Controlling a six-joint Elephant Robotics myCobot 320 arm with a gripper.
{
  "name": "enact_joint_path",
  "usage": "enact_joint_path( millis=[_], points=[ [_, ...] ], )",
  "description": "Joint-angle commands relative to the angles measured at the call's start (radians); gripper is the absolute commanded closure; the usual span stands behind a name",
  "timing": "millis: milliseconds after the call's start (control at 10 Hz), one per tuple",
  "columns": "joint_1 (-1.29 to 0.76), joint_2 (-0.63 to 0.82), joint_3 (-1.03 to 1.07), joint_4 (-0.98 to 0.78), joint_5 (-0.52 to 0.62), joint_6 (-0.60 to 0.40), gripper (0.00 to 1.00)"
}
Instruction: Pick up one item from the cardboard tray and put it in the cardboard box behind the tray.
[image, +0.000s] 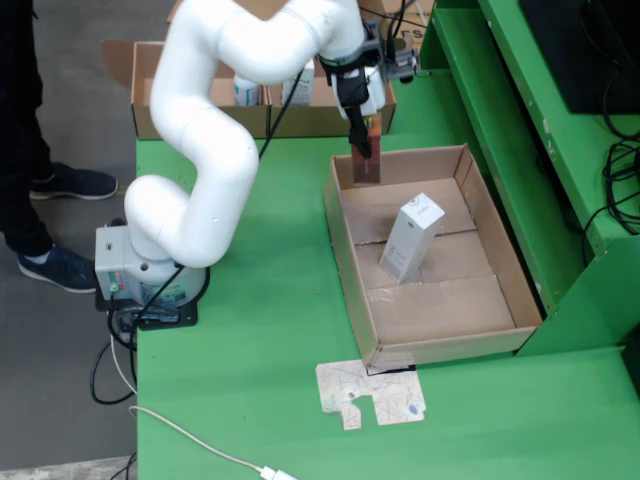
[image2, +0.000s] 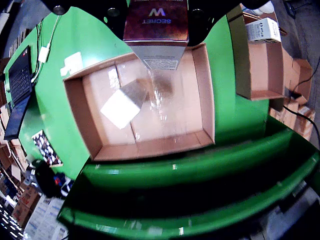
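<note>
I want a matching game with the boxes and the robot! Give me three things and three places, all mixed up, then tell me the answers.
Things:
1. white carton
2. dark red box
3. flat printed cardboard piece

Places:
A. lying on the green table in front of the tray
B. standing inside the cardboard tray
C. held up by the gripper over the tray's far end

Right pairs: 1-B, 2-C, 3-A

Dark box (image: 366, 152) hangs upright above tray's (image: 500, 270) far end.
</note>
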Motion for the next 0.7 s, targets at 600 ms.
enact_joint_path(
  millis=[600],
  points=[
    [0.049,0.146,0.021,-0.017,-0.036,0.019,1.0]
  ],
)
